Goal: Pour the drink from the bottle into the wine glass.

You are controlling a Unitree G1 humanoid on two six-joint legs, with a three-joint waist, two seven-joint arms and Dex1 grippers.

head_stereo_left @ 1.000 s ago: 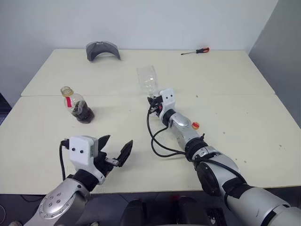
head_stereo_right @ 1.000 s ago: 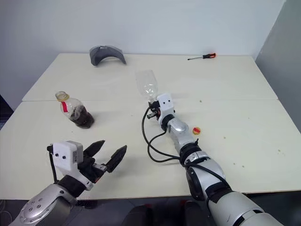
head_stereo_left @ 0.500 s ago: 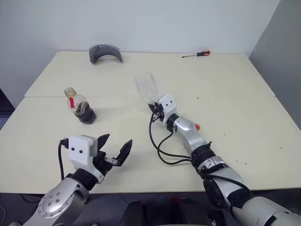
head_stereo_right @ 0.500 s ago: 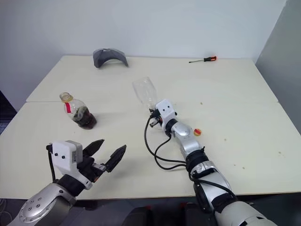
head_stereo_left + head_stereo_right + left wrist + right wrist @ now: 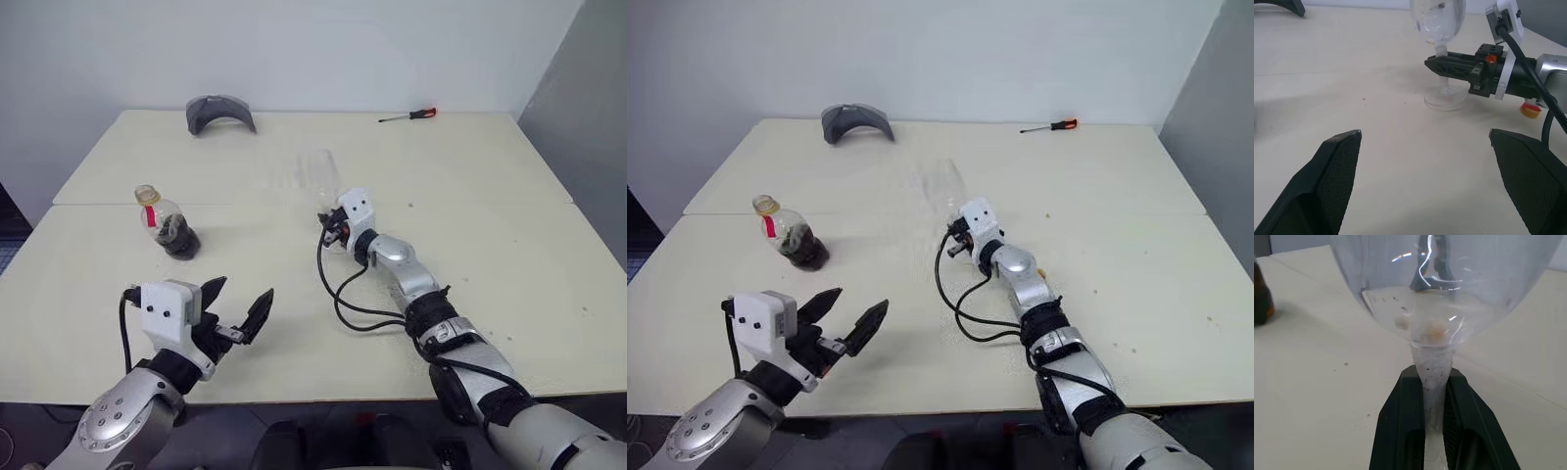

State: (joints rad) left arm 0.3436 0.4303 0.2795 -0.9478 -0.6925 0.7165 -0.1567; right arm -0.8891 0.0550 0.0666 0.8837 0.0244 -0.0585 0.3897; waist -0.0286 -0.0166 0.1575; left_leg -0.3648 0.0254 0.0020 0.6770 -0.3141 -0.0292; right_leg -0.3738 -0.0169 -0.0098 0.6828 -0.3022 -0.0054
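Two fingers of the right end effector (image 5: 1434, 406) clamp the wine glass (image 5: 1439, 29) stem; left end effector (image 5: 235, 311) spread, empty.

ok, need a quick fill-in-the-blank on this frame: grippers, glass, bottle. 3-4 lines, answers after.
1. The right gripper is shut on the wine glass at its ____.
2. The left gripper is ____ and holds nothing.
3. The foot of the glass rests on the ____.
4. The bottle stands with its cap ____.

Answers: stem; open; table; off
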